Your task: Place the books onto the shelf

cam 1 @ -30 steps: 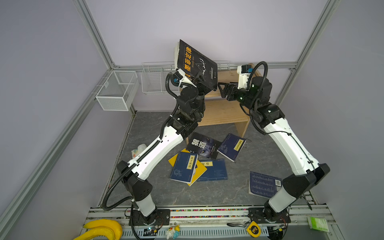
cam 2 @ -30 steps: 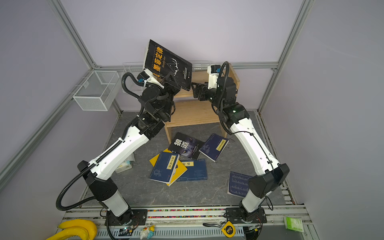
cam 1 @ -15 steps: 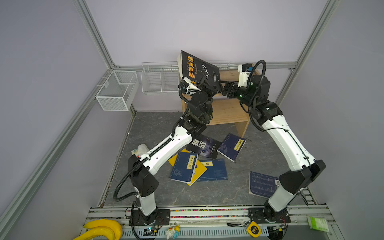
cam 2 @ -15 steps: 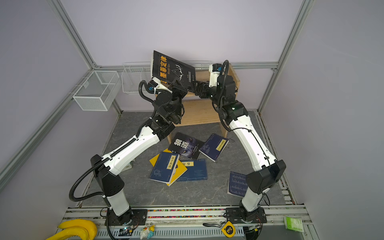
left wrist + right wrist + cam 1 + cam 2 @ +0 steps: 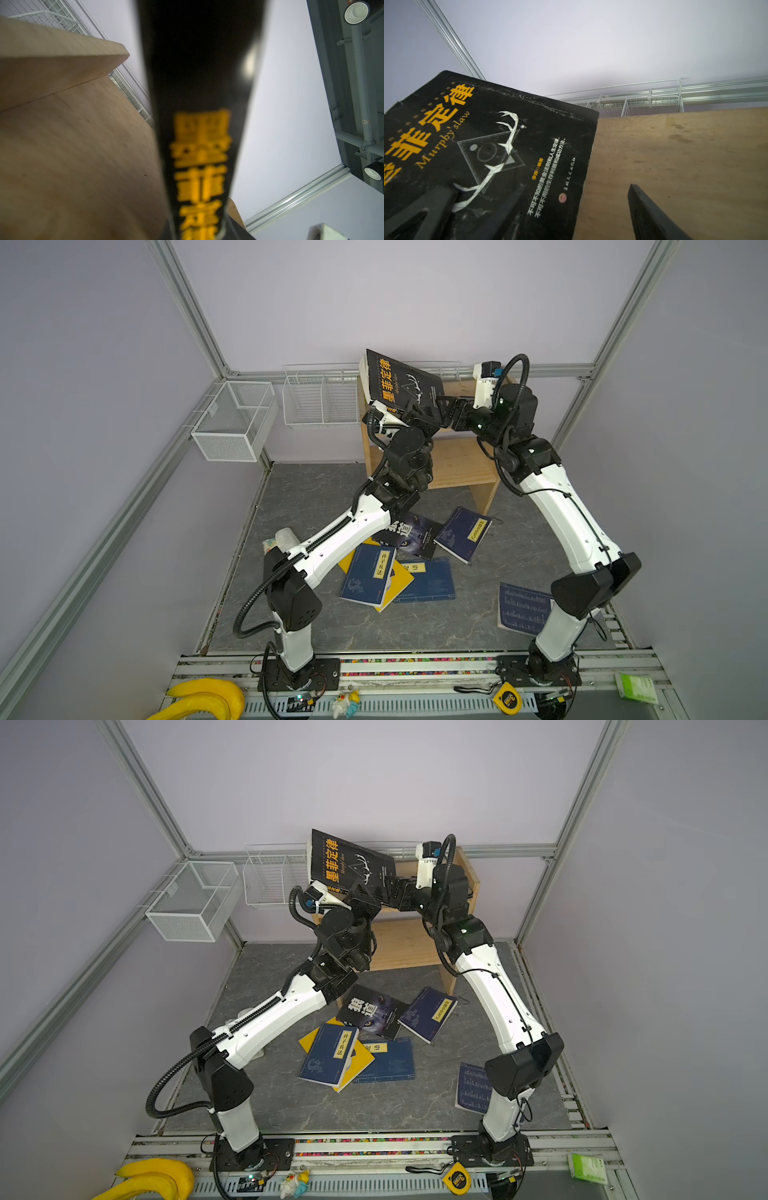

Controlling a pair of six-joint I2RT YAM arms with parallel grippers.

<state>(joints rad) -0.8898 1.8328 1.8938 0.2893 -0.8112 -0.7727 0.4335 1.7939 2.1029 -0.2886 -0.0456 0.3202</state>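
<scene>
Nearest, in both top views, the metal front rail (image 5: 415, 660) carries yellow bananas (image 5: 199, 697), a yellow tape measure (image 5: 508, 698) and a green packet (image 5: 636, 686). Beyond it, six paperbacks lie on the grey marbled floor (image 5: 299, 497). A navy book with a yellow label (image 5: 365, 576) rests on a bright yellow book (image 5: 401, 583), next to a flat navy book (image 5: 430, 583). Behind them are a black wolf-cover book (image 5: 413, 533) and a tilted navy book (image 5: 463, 533). A navy patterned book (image 5: 521, 608) is partly hidden by the right arm.

Farther back, the left gripper (image 5: 415, 412) is clamped on the lower edge of a black paperback with an orange title (image 5: 399, 383). The book is held tilted above the left end of the light pine two-tier shelf (image 5: 457, 460). The right gripper (image 5: 446, 406) sits just beside the book's corner.

Only the right wrist view shows that gripper's jaws spread. One dark finger (image 5: 650, 218) stands clear of the cover, against the wood. The left wrist view gives just the blurred spine beside the shelf's side panel (image 5: 52, 62). No view shows whether the book touches the shelf. White wire mesh baskets (image 5: 235, 420) hang on the rear frame.
</scene>
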